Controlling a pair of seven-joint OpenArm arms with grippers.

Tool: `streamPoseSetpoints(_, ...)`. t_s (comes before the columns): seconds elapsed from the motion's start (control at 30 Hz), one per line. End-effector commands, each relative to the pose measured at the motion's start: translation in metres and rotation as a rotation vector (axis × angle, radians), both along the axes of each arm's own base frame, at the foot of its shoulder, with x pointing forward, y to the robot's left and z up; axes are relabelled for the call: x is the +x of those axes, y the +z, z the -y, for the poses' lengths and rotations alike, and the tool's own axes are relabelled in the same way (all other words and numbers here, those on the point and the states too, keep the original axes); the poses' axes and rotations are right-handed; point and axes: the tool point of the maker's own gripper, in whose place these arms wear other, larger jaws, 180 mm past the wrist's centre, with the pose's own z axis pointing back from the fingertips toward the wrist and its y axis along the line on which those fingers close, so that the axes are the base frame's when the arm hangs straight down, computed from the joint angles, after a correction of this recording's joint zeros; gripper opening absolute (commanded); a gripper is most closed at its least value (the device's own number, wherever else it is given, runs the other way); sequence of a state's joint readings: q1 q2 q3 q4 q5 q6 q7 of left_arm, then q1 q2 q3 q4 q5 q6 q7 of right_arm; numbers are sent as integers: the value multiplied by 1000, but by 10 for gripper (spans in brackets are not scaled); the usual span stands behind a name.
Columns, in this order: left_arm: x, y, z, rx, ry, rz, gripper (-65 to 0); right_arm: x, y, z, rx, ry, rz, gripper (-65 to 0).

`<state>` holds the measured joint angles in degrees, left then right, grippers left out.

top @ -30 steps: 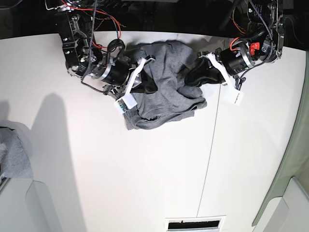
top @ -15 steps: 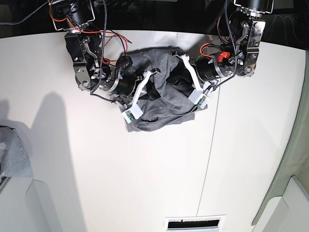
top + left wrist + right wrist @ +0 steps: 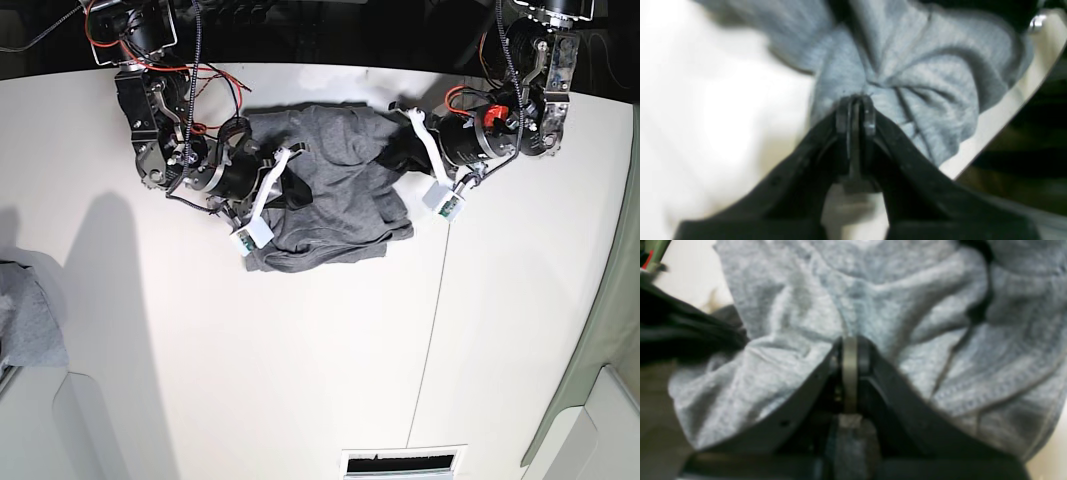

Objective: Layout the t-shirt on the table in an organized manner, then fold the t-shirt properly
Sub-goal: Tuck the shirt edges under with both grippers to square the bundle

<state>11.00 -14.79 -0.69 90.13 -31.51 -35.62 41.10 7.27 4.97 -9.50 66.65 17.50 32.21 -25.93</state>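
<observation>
As arms draw apart, t-shirt point(image 3: 335, 190) spreads wider on desk point(image 3: 300, 370); left end effector point(image 3: 855, 103) and right end effector point(image 3: 850, 343) both clenched on its cloth; layout under way.

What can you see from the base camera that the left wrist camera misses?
Only the base view shows both arms, the whole bunched t-shirt, the table with its seam, and the right gripper. Only the left wrist view shows, close up, the left gripper pinched shut on a fold. Both show grey cloth on white tabletop.
</observation>
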Motion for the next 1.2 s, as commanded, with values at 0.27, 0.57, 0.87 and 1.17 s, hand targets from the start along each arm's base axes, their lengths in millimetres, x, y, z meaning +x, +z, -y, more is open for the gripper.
streamPoseSetpoints(0.27, 24, 73, 17, -122, -30, 195, -599, 7, 5, 0, 9, -20, 4, -650)
streamPoseSetpoints(0.57, 64, 35, 50, 10, 14, 187, -600, 4, 4, -3, 11, -15, -8, -650)
streamPoseSetpoints(0.87, 65, -41, -4, 150, 45, -27, -600, -17, -10, -4, -5, -3, -63, -650)
streamPoseSetpoints(1.17, 76, -14, -28, 171, 42, 39, -600, -16, -6, 3, 34, -28, -71, -650)
